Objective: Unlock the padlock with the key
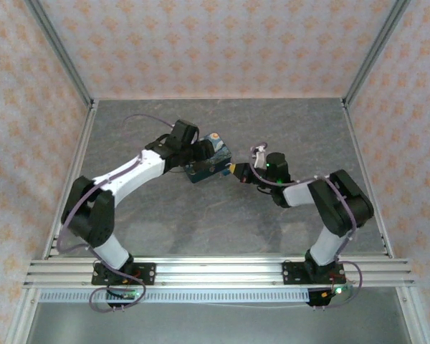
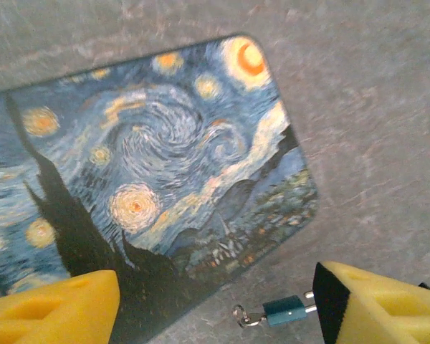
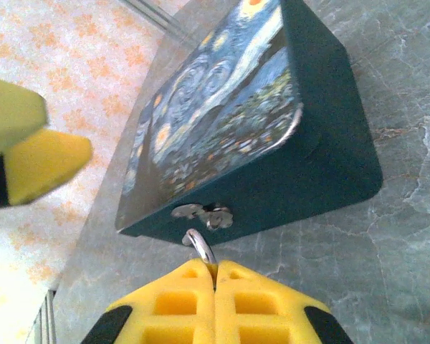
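With the padlock (image 2: 283,312) pinched in the right gripper (image 3: 215,272) and the left gripper (image 1: 201,150) spread, the unheld box (image 3: 308,143) may be dragged by any pull.

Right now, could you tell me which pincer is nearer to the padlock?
Right. The right pincer is shut on the padlock at the front of the box; the left pincer is over the lid, farther off.

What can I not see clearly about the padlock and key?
- Padlock far end: left wrist view, behind a yellow finger.
- Padlock body: right wrist view, under the shut right end effector; a silvery loop sticks out.
- Key: whether one sits in the lock cannot be told; top external view is too small.
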`<state>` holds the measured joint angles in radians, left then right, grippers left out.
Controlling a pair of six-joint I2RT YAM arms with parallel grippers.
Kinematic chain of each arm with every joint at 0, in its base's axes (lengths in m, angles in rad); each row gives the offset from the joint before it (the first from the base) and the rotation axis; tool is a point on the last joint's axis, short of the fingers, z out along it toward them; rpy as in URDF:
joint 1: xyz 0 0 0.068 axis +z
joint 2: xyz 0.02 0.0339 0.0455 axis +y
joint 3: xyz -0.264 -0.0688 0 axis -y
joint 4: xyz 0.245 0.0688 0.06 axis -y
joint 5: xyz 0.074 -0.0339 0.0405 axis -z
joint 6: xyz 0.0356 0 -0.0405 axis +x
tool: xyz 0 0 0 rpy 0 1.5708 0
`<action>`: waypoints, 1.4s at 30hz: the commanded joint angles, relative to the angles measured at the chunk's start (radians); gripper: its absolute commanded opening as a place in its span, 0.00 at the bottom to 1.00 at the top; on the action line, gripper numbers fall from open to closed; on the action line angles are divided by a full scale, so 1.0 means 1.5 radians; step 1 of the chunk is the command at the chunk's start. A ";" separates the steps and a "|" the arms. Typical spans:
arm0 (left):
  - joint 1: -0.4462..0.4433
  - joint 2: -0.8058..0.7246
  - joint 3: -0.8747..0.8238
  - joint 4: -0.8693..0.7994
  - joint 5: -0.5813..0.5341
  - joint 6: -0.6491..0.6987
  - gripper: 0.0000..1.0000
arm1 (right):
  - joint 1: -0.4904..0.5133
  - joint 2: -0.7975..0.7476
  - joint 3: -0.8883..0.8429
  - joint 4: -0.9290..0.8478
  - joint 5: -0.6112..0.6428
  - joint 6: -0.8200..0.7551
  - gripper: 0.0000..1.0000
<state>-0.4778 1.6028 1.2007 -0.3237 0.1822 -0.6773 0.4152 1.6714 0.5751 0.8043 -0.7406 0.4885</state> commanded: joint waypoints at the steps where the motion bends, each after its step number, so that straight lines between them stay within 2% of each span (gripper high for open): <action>1: -0.001 -0.073 -0.028 -0.002 -0.057 0.029 0.77 | -0.003 -0.089 -0.007 -0.108 0.024 -0.061 0.00; 8: -0.002 -0.201 -0.111 0.002 -0.122 0.055 0.81 | -0.003 -0.249 0.015 -0.357 0.068 -0.109 0.00; 14: -0.010 -0.342 -0.224 0.026 -0.218 0.120 0.91 | -0.003 -0.356 0.078 -0.612 0.135 -0.152 0.00; 20: -0.009 -0.467 -0.298 0.015 -0.268 0.166 1.00 | 0.001 -0.417 0.123 -0.770 0.168 -0.147 0.00; 24: -0.010 -0.510 -0.313 0.000 -0.292 0.194 1.00 | 0.011 -0.419 0.152 -0.868 0.199 -0.130 0.00; 32: -0.010 -0.516 -0.315 -0.007 -0.297 0.207 1.00 | 0.054 -0.383 0.146 -0.927 0.220 -0.093 0.00; 42: -0.009 -0.526 -0.319 -0.014 -0.302 0.214 1.00 | 0.073 -0.240 0.159 -0.928 0.218 -0.129 0.00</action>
<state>-0.4847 0.8291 0.7380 -0.3237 -0.2295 -0.3790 0.5175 1.2781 0.7834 -0.5625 -0.4397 0.3233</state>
